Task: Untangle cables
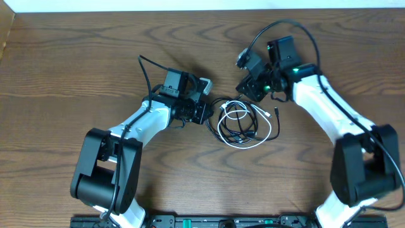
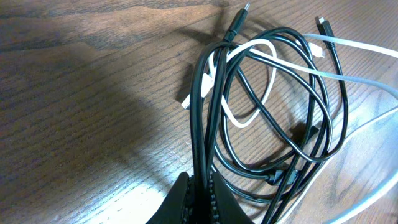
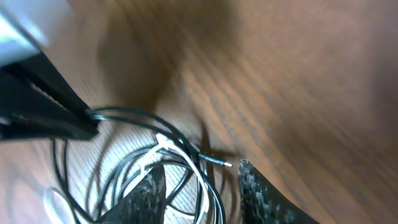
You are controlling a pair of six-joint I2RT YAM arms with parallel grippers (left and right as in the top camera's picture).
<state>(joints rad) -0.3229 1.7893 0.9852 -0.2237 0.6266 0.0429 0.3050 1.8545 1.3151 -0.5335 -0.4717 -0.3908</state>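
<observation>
Overhead: cables (image 1: 235, 116) lie bundled mid-counter (image 1: 76, 63) between the arms; left wrist: left pincer (image 2: 200, 186) clamped on black cable (image 2: 205, 93) strands, hold it firm; right wrist: right pincer (image 3: 202, 186) apart astride the loops, should nip only white cable (image 3: 165, 144), pull slowly.

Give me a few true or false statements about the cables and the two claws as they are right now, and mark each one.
1. The left claw is shut on strands of the black cable. True.
2. The black cable and the white cable lie well apart from each other. False: they are looped together in one bundle.
3. The bundle rests on a white cloth. False: it lies on the bare wooden table.
4. The right claw has its fingers standing apart above the bundle. True.
</observation>
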